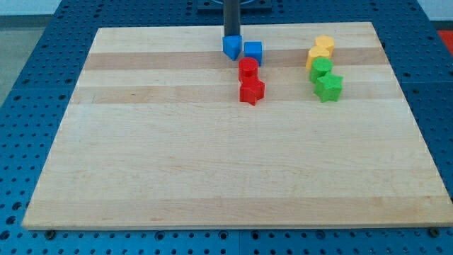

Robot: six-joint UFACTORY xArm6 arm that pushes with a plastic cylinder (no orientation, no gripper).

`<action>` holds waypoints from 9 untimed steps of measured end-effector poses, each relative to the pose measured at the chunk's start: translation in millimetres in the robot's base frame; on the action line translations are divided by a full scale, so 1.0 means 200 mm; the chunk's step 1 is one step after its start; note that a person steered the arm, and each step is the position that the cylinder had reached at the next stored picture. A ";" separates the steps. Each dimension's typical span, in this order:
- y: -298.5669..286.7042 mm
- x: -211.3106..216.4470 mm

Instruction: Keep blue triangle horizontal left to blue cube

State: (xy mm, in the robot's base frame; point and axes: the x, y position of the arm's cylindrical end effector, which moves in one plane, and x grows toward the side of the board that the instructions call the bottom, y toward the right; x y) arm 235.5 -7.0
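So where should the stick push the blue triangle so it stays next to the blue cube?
It can't grip, only push. My tip sits just above the blue triangle, at its top edge. The triangle already lies left of the blue cube, nearly level. I'd probably nudge its flat top face gently downward, never its right side, where the cube sits close.

You will find nothing to read here: the pale wooden surface (pixel 226 163) carries no lettering, label, brand mark or number, and the small coloured blocks (blue, red, yellow, green) show plain, unmarked faces.
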 end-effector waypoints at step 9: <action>-0.27 0.15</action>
State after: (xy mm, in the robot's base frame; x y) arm 265.1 -60.9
